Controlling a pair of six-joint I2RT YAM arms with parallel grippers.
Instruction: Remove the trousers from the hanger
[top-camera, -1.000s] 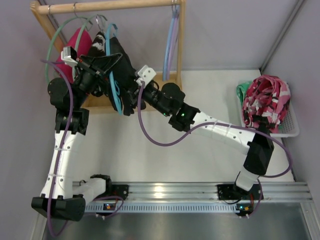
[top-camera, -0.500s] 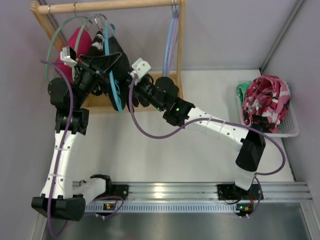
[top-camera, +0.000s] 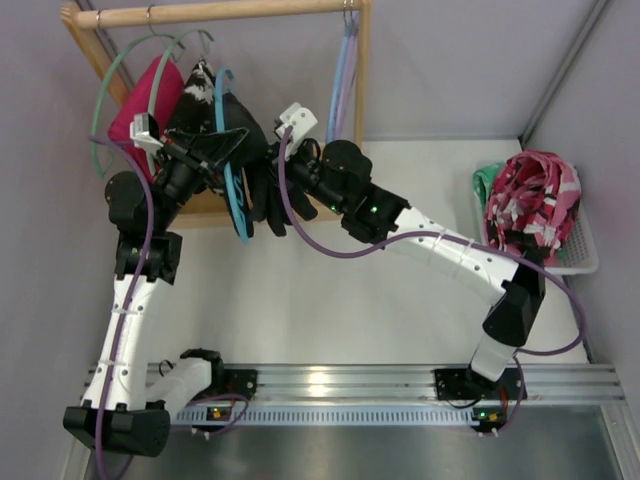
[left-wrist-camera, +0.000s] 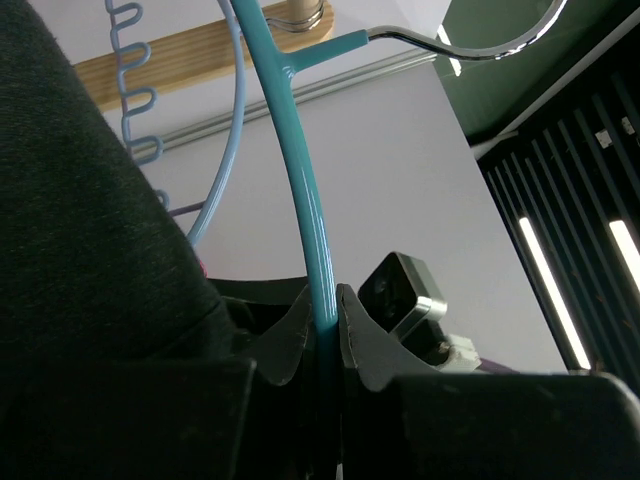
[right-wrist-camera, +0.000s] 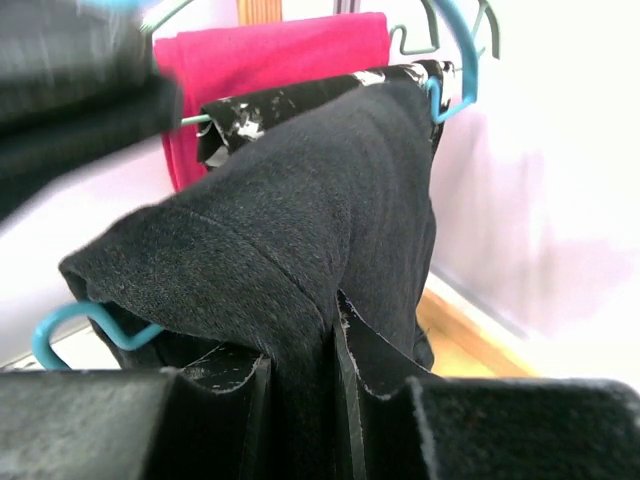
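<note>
**Top view.** Trousers (top-camera: 268, 190): black, soft, bunched over the teal hanger (top-camera: 234, 195), below the wooden rack (top-camera: 220, 12) at the far left of the table (top-camera: 400, 300). The left gripper (top-camera: 222, 150) meets the hanger. The right gripper (top-camera: 277, 170) is buried in the black cloth. Whether the hanger's hook sits on the rail cannot be told.

**Left wrist.** The gripper is closed narrow on the hanger's teal arm, a little below the metal hook (left-wrist-camera: 470, 45). The trousers fill the left of the frame.

**Right wrist.** The gripper is pinched tight on a fold of the trousers, which drape like a tent over the hanger. A curled teal end shows at lower left. A patterned garment (right-wrist-camera: 300, 95) and a magenta garment (right-wrist-camera: 270, 60) hang behind.

**Handling, judged.**
- Trousers: light, limp and not fragile. The matte knit gives good friction. They are likely to stretch and sag rather than come away as one piece.
- Hanger: thin, stiff and smooth, and apt to swing unless braced.
- Best hold: a thick fold close to the bar, with the hanger held near its neck.
- Risk: the cloth may catch on the curled end.
</note>
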